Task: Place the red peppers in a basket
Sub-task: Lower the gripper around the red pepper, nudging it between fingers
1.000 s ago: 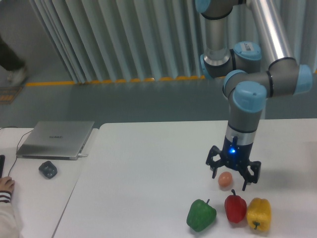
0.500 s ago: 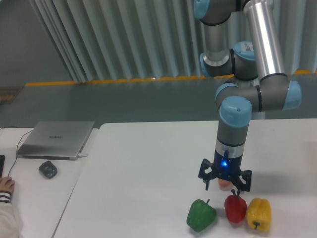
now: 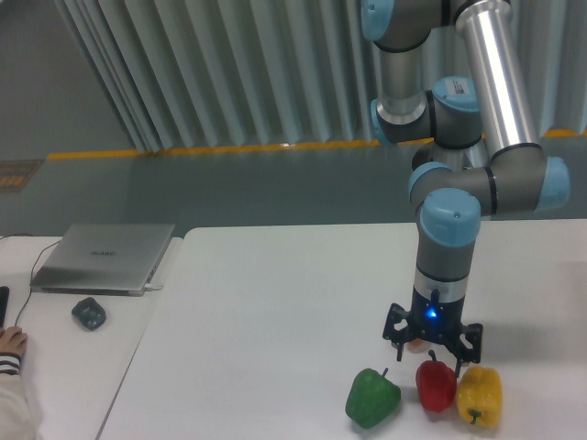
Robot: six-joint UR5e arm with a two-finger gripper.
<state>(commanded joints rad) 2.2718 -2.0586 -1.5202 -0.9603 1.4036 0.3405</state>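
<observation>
The red pepper (image 3: pixel 436 387) sits near the table's front edge, glossy, with a dark stem on top, between a green pepper (image 3: pixel 372 398) and a yellow pepper (image 3: pixel 480 396). My gripper (image 3: pixel 431 359) hangs near the red pepper, pointing down, its fingers spread open and their tips well above the pepper's top, holding nothing. No basket is in view.
A small orange-pink ball (image 3: pixel 417 343) lies behind the peppers, mostly hidden by the gripper. A closed laptop (image 3: pixel 103 258) and a dark mouse (image 3: pixel 89 313) rest on the left table. A person's hand (image 3: pixel 11 344) shows at the left edge.
The gripper has moved down a little toward the red pepper, after a small swing left. The peppers have not moved.
</observation>
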